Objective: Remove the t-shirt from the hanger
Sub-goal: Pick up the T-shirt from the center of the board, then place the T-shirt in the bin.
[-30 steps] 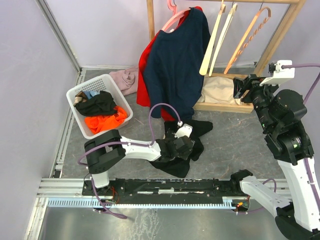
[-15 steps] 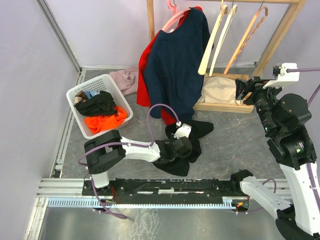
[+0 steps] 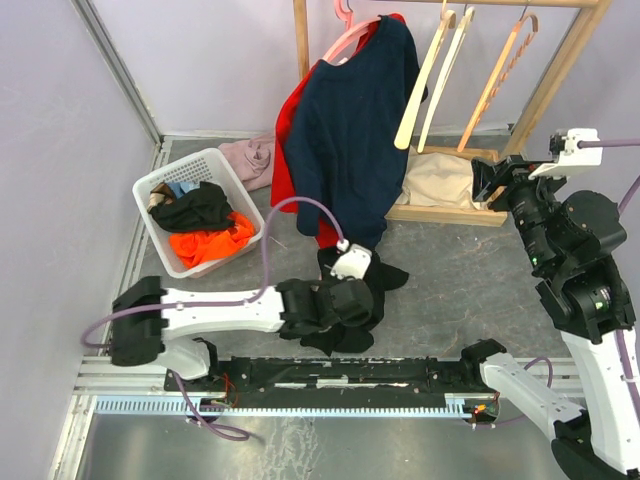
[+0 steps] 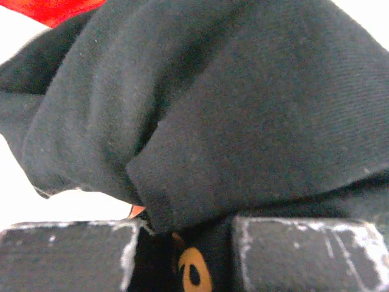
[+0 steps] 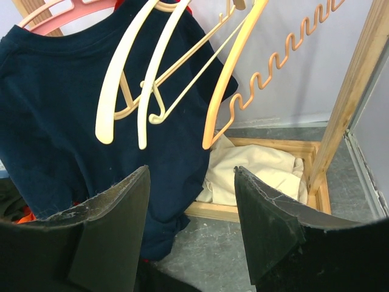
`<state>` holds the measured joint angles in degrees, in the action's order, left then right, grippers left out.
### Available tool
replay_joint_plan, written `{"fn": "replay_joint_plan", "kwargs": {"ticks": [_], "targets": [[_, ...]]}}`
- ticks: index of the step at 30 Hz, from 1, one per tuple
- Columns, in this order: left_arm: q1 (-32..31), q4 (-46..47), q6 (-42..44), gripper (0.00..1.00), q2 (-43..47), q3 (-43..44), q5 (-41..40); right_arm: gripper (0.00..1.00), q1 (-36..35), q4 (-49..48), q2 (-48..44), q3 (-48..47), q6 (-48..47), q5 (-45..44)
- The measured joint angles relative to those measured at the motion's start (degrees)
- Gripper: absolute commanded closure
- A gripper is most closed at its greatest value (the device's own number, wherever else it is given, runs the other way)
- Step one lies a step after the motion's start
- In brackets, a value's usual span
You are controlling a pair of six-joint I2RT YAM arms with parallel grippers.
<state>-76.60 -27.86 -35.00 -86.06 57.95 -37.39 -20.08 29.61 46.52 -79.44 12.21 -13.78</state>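
Observation:
A navy t-shirt [image 3: 350,120] [image 5: 55,103] hangs on a pink hanger [image 3: 345,35] [image 5: 55,15] at the left end of the wooden rack, with red cloth [image 3: 288,120] behind it. Below it on the floor lies a black garment [image 3: 385,275] [image 4: 243,109]. My left gripper [image 3: 350,300] [image 4: 185,228] is shut on a fold of this black cloth, which fills the left wrist view. My right gripper [image 3: 490,180] [image 5: 191,182] is open and empty, held in the air right of the rack, facing the navy t-shirt.
A white basket [image 3: 200,160] of black and orange clothes stands at the left, with a pink garment [image 3: 250,158] behind it. Empty cream hangers [image 3: 430,80] and an orange one [image 3: 495,75] hang on the rack [image 3: 560,70]. Cream cloth [image 3: 435,180] lies on its base.
My left gripper has shut on the black garment and lifted it a little way. The left arm's elbow has swung out to the left. The right arm has barely moved.

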Motion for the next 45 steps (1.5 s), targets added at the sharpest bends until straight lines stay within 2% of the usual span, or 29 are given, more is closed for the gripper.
{"fn": "replay_joint_plan", "kwargs": {"ticks": [7,18,22,25,30,35,45], "targets": [[0.0,-10.0,-2.0,0.97,12.1,4.9,-10.2,0.35,0.0,0.0,-0.5,0.0,0.1,0.5],[0.1,-26.6,-8.3,0.97,19.8,11.9,-26.5,0.35,0.0,0.0,-0.3,0.0,0.2,1.3],[2.7,-28.8,-8.3,0.97,22.1,14.4,-30.8,0.35,0.0,-0.1,0.0,0.0,0.4,1.6],[7.9,-26.1,-4.2,0.97,23.8,14.8,-31.9,0.35,0.0,-0.3,0.3,0.0,0.6,1.9],[23.3,-14.0,7.1,0.97,26.8,13.2,-28.0,0.35,0.0,-0.5,0.7,0.1,0.8,2.4],[33.9,-4.9,15.3,0.97,25.5,13.8,-24.7,0.35,0.0,-0.5,1.2,0.1,1.0,2.8],[55.1,2.8,18.6,0.97,17.2,15.7,-12.3,0.35,0.0,-0.5,1.8,0.6,1.0,2.8]]}}
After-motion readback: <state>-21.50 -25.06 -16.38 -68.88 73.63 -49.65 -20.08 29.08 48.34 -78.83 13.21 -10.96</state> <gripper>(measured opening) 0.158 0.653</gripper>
